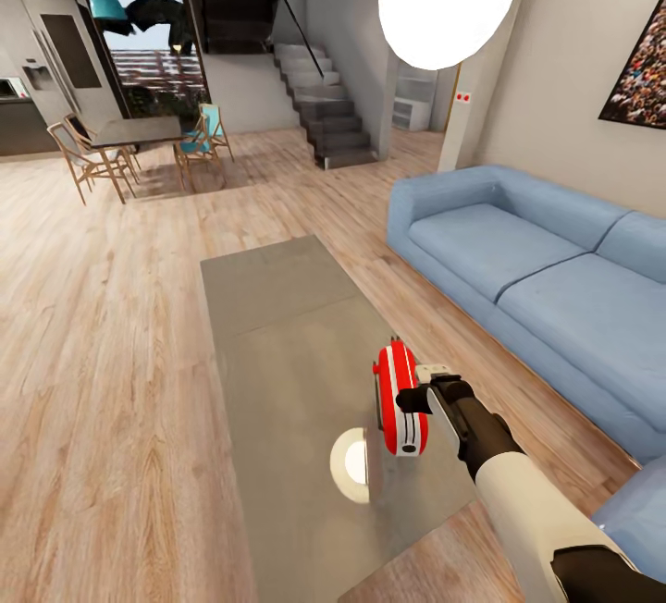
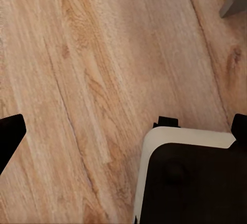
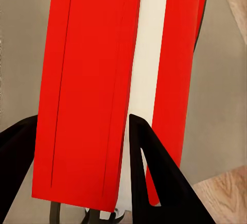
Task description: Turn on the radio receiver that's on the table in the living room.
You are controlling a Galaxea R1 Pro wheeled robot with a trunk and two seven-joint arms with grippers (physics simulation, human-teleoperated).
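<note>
Since my right gripper (image 3: 77,147) holds the radio receiver (image 1: 400,398) over the table's (image 1: 277,326) four o'clock, I expect rigid, slick plastic (probably light); press gently.

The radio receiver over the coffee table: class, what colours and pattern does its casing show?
The radio receiver is bright red with a white stripe; the right wrist view shows it best.

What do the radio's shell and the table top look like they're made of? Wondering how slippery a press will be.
The radio receiver looks like smooth moulded plastic: flat, even red with a white band and thin seam lines, slightly glossy. The table top seems a polished grey-beige slab, maybe glass or lacquer, since the lamp's reflection shows on it beside the radio. Both look slick, so the radio might slide when the right gripper presses.
</note>
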